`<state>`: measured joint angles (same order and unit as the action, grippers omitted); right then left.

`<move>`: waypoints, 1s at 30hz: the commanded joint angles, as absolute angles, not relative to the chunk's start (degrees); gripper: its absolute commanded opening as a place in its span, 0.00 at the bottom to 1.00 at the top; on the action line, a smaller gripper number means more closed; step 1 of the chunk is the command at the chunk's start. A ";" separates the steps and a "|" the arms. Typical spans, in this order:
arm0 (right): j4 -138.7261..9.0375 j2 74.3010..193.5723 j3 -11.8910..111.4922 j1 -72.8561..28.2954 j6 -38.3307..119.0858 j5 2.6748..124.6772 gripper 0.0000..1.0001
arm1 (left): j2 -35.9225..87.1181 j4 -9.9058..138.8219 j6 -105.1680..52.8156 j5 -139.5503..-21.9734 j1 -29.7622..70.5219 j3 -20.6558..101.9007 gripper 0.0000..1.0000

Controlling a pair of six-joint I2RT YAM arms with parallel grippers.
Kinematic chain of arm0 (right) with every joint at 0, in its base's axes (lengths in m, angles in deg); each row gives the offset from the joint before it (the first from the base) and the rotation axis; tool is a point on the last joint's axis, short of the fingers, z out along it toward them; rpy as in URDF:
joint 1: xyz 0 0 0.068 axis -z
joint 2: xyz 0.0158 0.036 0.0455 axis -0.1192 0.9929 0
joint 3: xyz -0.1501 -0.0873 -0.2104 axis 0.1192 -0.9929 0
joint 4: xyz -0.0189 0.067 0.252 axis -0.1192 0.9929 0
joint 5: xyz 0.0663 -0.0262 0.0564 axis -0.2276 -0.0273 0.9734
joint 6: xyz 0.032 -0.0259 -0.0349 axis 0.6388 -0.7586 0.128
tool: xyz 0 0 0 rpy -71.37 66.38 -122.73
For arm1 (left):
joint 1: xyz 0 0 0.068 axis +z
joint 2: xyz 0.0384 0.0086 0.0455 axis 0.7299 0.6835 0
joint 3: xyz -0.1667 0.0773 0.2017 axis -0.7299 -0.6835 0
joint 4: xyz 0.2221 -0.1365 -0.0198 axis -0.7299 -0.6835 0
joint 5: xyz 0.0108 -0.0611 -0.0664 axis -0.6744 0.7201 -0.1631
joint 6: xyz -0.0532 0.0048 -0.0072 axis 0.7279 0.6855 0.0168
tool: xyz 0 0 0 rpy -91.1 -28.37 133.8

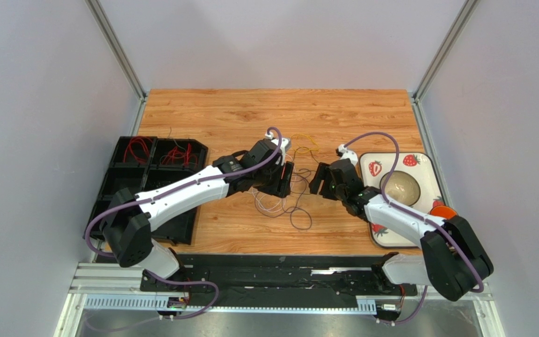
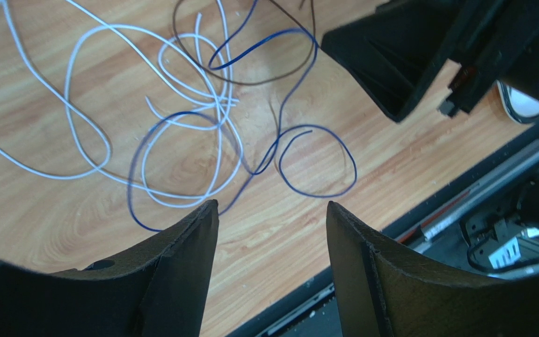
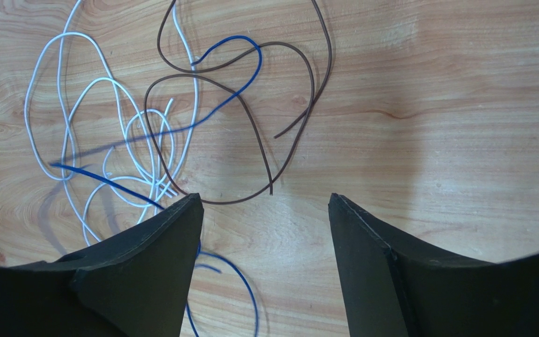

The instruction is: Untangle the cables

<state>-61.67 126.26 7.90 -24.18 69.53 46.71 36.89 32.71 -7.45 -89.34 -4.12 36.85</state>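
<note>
Ahead of the left fingers (image 2: pixel 181 246), which stand wide apart with nothing between them, the cables (image 2: pixel 217 105) lie loose on the wooden surface (image 1: pixel 251 112): white, blue and brown loops tangled just beyond the tips. Across the tangle, the right fingers (image 3: pixel 371 239) are spread wide too and hold nothing. A brown loop lies just beyond them, and a blue wire runs under one finger.

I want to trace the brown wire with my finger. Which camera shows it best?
The right wrist view: the brown wire lies in the open on the table, its loops and loose ends clear. The left wrist view catches only part of it at the top edge. From the top view the cables are hair-thin threads.
</note>
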 commanded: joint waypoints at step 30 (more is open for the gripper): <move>-59.56 148.12 29.18 -31.03 53.61 70.98 0.79 | 5.75 10.43 -11.56 -109.23 1.26 30.33 0.63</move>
<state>-62.61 146.52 25.37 -28.66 56.94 72.55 11.40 18.17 -8.87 -102.78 1.10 30.32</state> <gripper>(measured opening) 0.792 0.621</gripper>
